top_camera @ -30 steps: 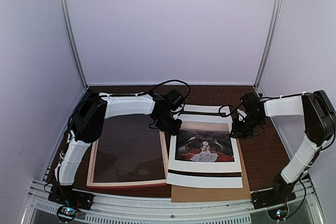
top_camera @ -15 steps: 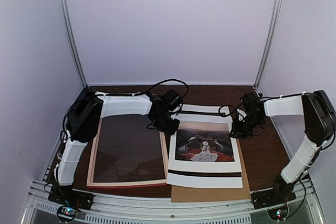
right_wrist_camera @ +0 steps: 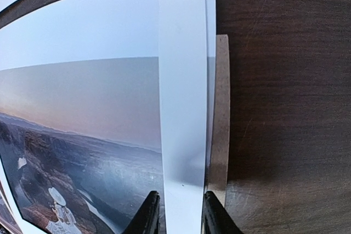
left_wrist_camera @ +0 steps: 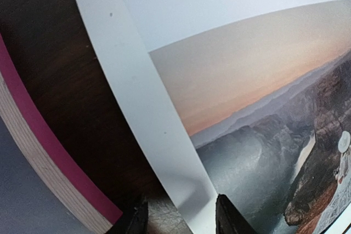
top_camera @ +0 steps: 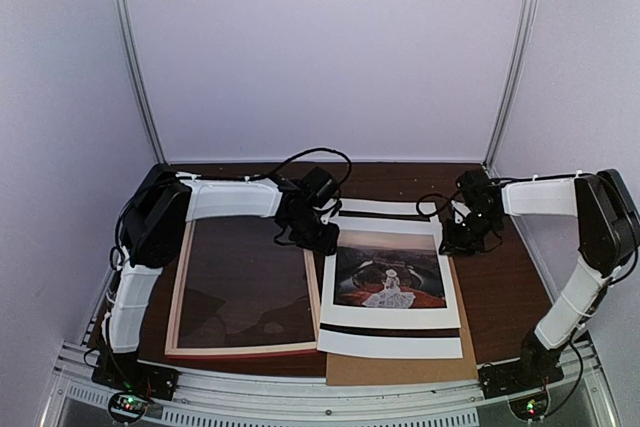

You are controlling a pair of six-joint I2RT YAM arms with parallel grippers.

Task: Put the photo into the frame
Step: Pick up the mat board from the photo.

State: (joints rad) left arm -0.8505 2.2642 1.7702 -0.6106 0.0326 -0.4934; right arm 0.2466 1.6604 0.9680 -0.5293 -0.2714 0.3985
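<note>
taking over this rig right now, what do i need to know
Left pincer: low at the far left corner of the photo, jaws open astride a white strip, not clamped.
Right pincer: low at the photo's far right edge, astride a like strip; grip unclear.
Photo: flat on the brown board, right of the frame.
Frame: lying flat at left, no photo in it.
Done: nothing placed yet.
Left: lift the photo, carry it across, lay it in the frame.

You only get a sliver of the frame (left_wrist_camera: 38, 152) at 8 o'clock on left wrist, the photo (left_wrist_camera: 263, 113) runs off at 3.
</note>
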